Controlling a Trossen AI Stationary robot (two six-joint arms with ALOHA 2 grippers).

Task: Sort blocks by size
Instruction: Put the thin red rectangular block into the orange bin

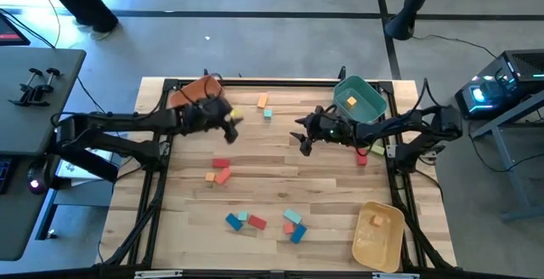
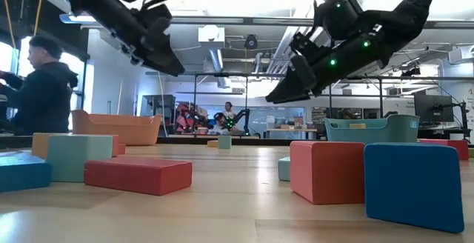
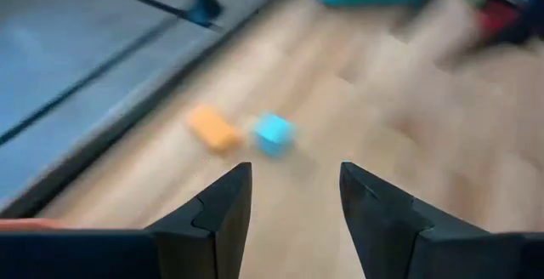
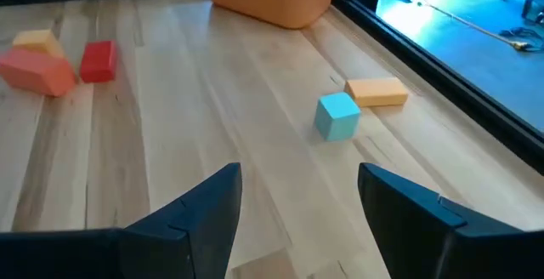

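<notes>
Left gripper (image 1: 231,124) jaws apart, empty, right gripper (image 1: 303,140) jaws wide, empty, both above surface (image 1: 280,168), scattered blocks (image 1: 223,170) below.

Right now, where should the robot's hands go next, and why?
Probably the left gripper should lower onto the small teal cube: its jaws are open and empty, and the cube lies ahead beside the orange block. The right gripper is open and empty too.
</notes>
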